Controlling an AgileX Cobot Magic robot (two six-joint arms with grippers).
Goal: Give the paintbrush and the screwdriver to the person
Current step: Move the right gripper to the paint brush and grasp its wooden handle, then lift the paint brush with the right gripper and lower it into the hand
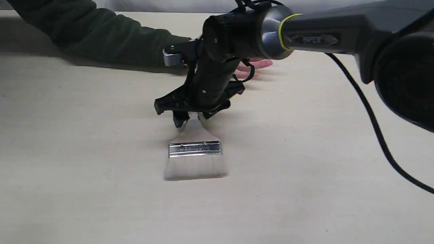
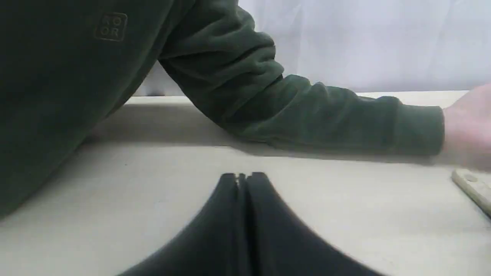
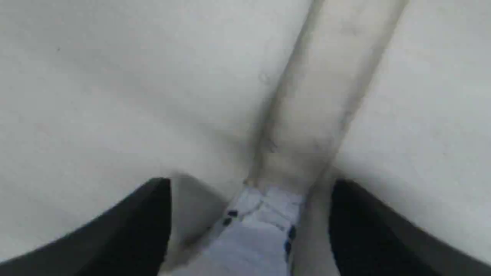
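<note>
The paintbrush (image 1: 195, 149) lies flat on the table with its pale bristles toward the exterior camera. My right gripper (image 1: 191, 122) reaches across the middle and is low over the wooden handle. In the right wrist view the handle (image 3: 318, 96) runs between the black fingers (image 3: 153, 218), and the gripper (image 3: 251, 184) is open, with a gap on one side. My left gripper (image 2: 241, 176) is shut and empty, well above the table. The person's hand (image 1: 256, 64) rests behind the right gripper, and the green sleeve (image 2: 307, 115) crosses the left wrist view. The screwdriver is not in view.
The pale table (image 1: 84, 169) stretches wide around the brush. A black cable (image 1: 373, 125) hangs from the right arm (image 1: 339, 34) on the right. The brush handle's end with its hole (image 2: 473, 188) shows beside the person's hand (image 2: 468, 122).
</note>
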